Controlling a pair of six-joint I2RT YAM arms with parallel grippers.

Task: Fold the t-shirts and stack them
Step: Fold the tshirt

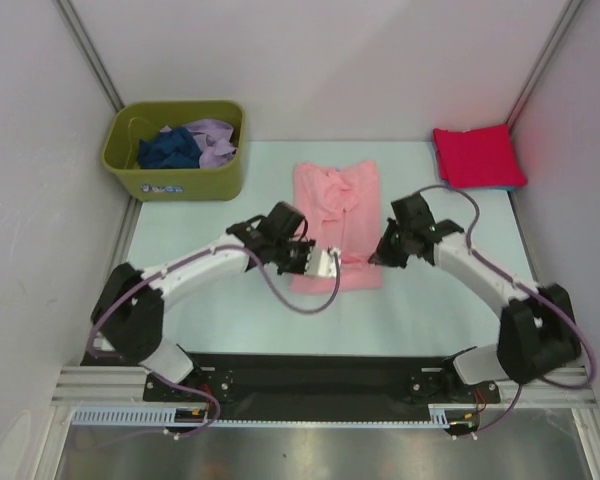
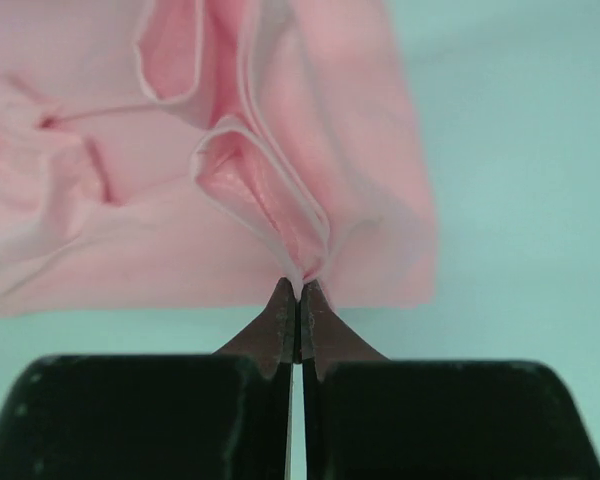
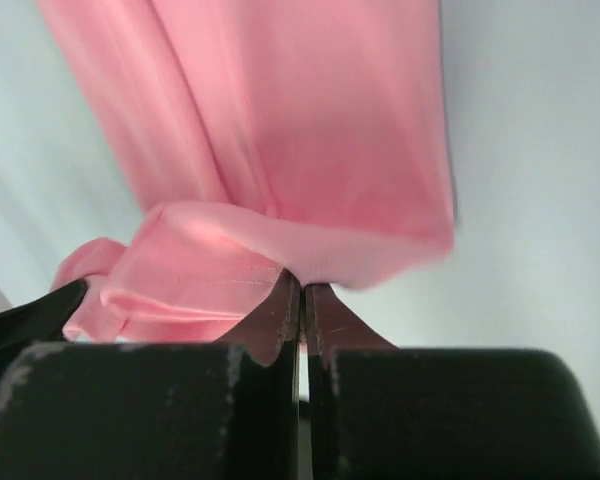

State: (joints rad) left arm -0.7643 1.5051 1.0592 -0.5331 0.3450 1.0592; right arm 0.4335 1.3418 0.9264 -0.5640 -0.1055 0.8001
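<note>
Robot lab: alu-framed white enclosure (image 1: 310, 60).

Both arms (image 1: 195, 268) are white with black joints (image 1: 130, 320) (purple cables (image 1: 302, 306) trailing).

Bright even overhead light, soft faint shadows, wrist views blurred up close, slight overexposure

Top camera looks down from 6 o'clock over the whole worktop (image 1: 430, 300). Wrist cameras sit close behind the left pincer (image 2: 298, 292) and right pincer (image 3: 302, 286); all three share the pink t-shirt (image 1: 337, 205).
</note>
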